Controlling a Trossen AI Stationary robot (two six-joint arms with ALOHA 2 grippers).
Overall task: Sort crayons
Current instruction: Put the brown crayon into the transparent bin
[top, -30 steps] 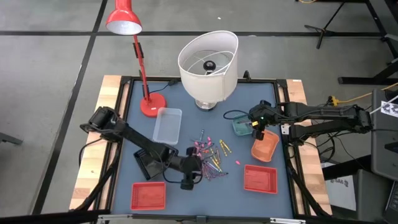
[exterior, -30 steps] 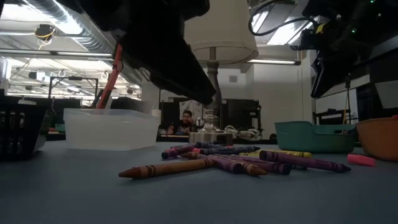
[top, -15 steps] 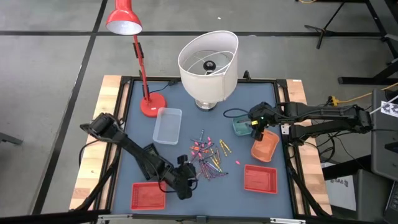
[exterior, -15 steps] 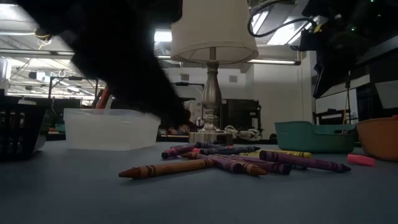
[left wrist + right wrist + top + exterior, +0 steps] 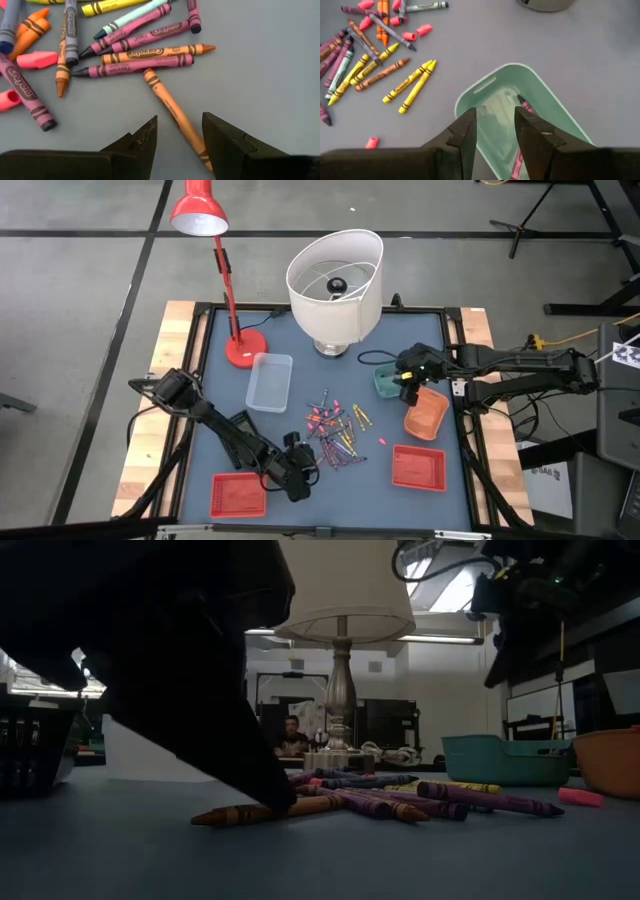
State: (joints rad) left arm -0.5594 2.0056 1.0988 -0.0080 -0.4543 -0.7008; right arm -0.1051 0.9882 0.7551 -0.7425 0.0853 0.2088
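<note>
A heap of mixed-colour crayons (image 5: 335, 435) lies flat on the blue table top, also in the left wrist view (image 5: 145, 52) and the right wrist view (image 5: 365, 55). My left gripper (image 5: 296, 480) is open and low at the heap's near edge. Its fingers (image 5: 180, 145) stand on either side of an orange-brown crayon (image 5: 167, 102), which sticks out of the heap (image 5: 240, 812). My right gripper (image 5: 405, 380) is open and empty (image 5: 495, 135) above a green tray (image 5: 540, 100). A magenta crayon (image 5: 517, 162) lies in that tray. My left gripper's fingers come from above, slanting, and straddle the near end (image 5: 197, 145) of the orange-brown crayon, lying across it. One finger (image 5: 225, 145) covers that end; I cannot tell whether it touches. The crayon lies flat on the table.
A clear tray (image 5: 270, 380), two red trays (image 5: 238, 495) (image 5: 420, 467) and an orange tray (image 5: 427, 415) stand around the heap. A red desk lamp (image 5: 245, 350) and a white-shaded lamp (image 5: 335, 275) stand at the far side. Pink stubs (image 5: 385, 443) lie loose.
My left gripper has gone toward the table's near edge and down, from over the heap to the orange-brown crayon. My right gripper has shifted a little toward the far left, over the green tray. The crayons have stayed in place.
</note>
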